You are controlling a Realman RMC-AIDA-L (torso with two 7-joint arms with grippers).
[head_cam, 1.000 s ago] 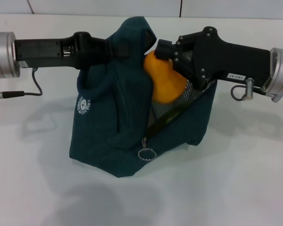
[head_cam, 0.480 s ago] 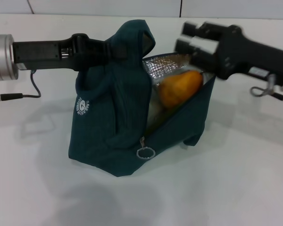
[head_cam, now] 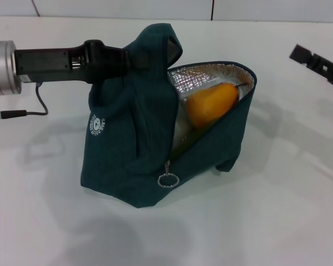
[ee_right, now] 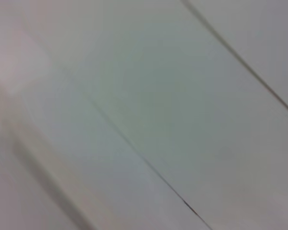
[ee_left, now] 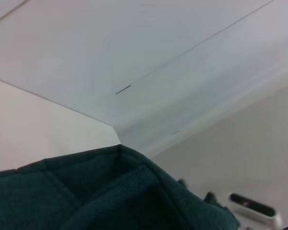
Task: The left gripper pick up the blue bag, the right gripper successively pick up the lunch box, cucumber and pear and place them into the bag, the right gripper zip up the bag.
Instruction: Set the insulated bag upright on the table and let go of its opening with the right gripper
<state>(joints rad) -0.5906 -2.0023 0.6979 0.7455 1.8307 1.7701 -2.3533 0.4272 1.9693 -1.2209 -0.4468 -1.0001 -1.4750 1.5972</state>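
We see the left gripper [head_cam: 134, 60] clamped on the blue bag [head_cam: 133, 160] handle, bag mid-tabletop [head_cam: 277, 221], mouth unzipped. The pear [head_cam: 212, 103] sits inside against the foil lining. Right gripper [head_cam: 317, 64] is at the tabletop's right edge; we can't tell its finger state.

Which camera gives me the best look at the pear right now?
The head view. There the pear lies in the open mouth of the blue bag, orange against the foil lining. The left wrist view shows only the bag's fabric and the room beyond it, and the right wrist view shows only pale blank surfaces, so neither shows the pear.
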